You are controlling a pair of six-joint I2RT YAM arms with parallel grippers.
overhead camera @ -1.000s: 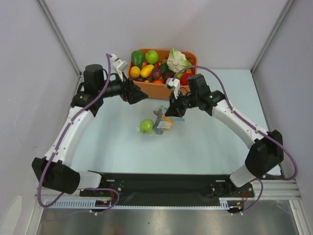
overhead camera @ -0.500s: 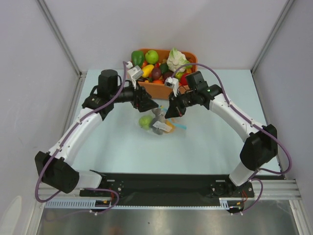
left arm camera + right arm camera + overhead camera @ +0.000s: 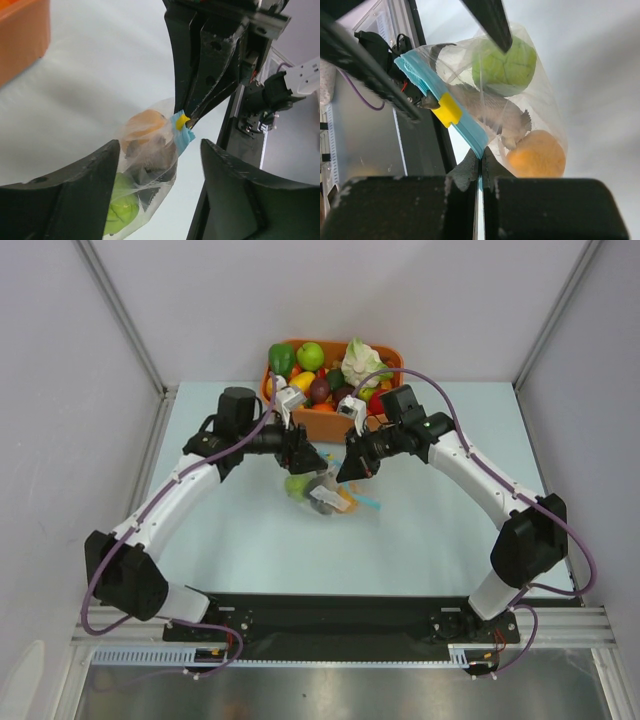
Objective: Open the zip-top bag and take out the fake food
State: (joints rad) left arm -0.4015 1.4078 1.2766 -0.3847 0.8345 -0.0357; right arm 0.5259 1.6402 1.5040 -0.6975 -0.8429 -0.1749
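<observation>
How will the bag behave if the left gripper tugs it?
Probably floppy: the bag crinkles and sags around the green fruit, fish and orange fruit. Likely to swing, since only the right gripper pinches its zip strip.

Pale blue-white matte table top (image 3: 440, 540), evenly lit, soft shadows only. Plain white wall panels (image 3: 330, 290) enclose it at the back and both sides, joined by slanting grey metal corner posts (image 3: 123, 315). Flat black mounting plate (image 3: 340, 615) along the near edge. Brushed grey metal surface (image 3: 340, 698) below it.
</observation>
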